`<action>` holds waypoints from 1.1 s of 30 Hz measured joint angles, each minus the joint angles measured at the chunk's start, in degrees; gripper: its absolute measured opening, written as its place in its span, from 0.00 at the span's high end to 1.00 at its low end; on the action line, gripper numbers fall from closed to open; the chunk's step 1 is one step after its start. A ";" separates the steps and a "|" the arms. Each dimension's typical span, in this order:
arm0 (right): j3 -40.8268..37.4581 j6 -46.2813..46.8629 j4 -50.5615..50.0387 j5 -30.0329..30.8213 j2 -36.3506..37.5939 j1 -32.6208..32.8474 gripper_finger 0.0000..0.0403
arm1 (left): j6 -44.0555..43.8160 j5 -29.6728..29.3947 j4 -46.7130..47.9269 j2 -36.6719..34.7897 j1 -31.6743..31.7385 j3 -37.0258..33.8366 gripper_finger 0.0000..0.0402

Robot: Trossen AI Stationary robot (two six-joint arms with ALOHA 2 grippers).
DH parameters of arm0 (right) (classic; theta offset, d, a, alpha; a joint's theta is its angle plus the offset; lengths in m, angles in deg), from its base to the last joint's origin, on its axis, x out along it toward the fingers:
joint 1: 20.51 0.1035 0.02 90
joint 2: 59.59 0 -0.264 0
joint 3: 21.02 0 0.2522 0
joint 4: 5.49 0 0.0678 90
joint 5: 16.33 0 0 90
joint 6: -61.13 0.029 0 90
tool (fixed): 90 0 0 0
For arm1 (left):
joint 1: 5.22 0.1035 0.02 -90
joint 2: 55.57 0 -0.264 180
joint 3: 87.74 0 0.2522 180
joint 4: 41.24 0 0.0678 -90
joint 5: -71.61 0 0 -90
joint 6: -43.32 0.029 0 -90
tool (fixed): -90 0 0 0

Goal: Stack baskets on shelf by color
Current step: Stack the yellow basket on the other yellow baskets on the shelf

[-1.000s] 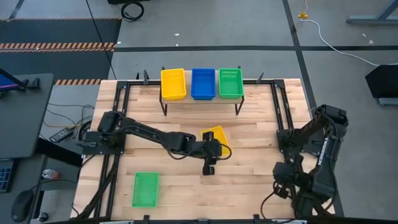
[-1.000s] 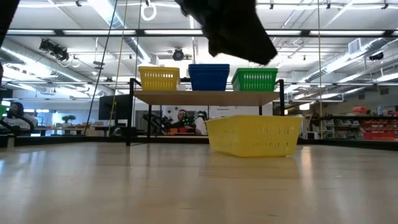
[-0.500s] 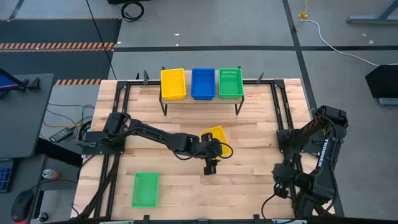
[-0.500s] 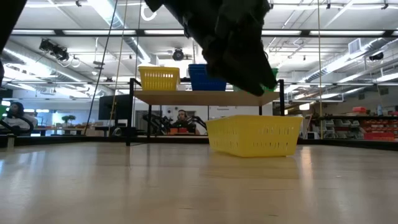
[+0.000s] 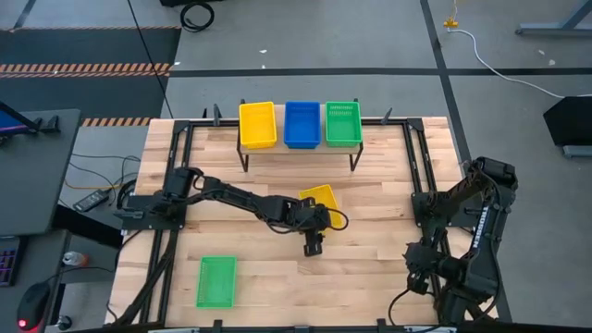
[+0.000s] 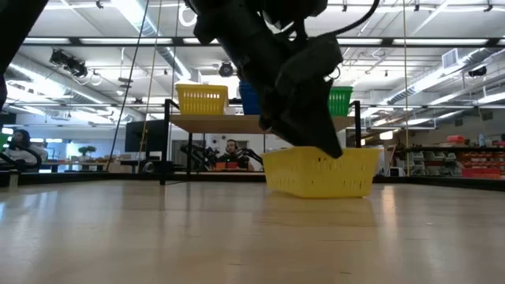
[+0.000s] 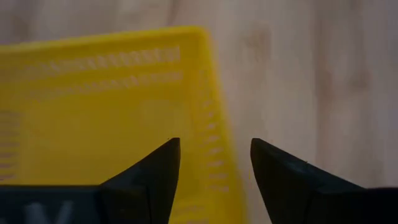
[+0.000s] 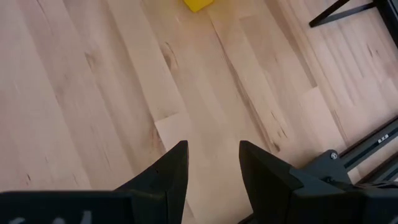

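Observation:
A yellow basket [image 5: 319,196] [image 6: 322,172] stands on its base on the slatted tabletop, in front of the shelf [image 5: 298,148]. The shelf top carries a yellow basket [image 5: 258,125], a blue basket [image 5: 302,124] and a green basket [image 5: 342,123] side by side. Another green basket [image 5: 215,280] lies near the table's near-left corner. My left gripper [image 7: 214,162] [image 6: 327,150] is open and low over the loose yellow basket. One finger is above its inside and one outside its side wall [image 7: 217,149]; no touch shows. My right gripper [image 8: 213,162] is open over bare wood at the table's right.
Black metal frame rails [image 5: 416,166] run along the table's left and right sides. The right arm [image 5: 472,217] is folded at the right edge. Bare wood lies between the loose yellow basket and the near edge. People sit in the room behind the table [image 6: 231,150].
My left gripper has come down from above the shelf's height to the rim of the loose yellow basket, shifting slightly toward the table's right. The basket has stayed in place.

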 joint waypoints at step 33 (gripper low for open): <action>0.00 -9.02 -0.04 4.74 0.00 -3.76 0.63 | 10.07 -9.00 20.02 -5.63 -4.28 14.01 0.97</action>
